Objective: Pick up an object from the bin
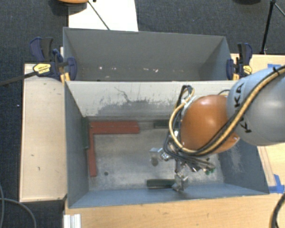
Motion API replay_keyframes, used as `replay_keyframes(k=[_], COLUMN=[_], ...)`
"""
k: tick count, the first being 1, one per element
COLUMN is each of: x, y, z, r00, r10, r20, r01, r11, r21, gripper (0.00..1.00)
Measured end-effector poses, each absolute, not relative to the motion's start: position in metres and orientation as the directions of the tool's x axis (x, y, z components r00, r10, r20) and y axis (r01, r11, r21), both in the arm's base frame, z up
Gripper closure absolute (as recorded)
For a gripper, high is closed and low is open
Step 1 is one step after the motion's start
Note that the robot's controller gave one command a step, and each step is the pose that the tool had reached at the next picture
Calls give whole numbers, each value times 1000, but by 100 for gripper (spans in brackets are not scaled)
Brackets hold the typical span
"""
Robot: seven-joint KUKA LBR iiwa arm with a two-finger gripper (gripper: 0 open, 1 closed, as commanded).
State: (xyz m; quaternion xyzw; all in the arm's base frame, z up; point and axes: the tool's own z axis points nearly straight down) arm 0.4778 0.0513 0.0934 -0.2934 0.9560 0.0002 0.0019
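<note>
Beside jaws, perhaps touching, dark bar [157,184]

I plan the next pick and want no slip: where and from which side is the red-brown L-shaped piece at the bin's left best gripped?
Probably on the red-brown L-shaped piece, at the middle of its wider arm along the back, from straight above, closing across its width. It lies flat with bare floor in front; the thinner arm hugs the left wall.
</note>
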Motion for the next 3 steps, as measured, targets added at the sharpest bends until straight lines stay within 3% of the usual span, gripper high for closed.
replay_keyframes(k=[2, 3], x=[481, 479], y=[29, 17], z=[96, 75], r00=[-790, -828], r10=[-613, -560], r20=[-3, -6], r01=[-613, -560], r11=[790, 828], r21=[-1, -2], gripper=[0, 100])
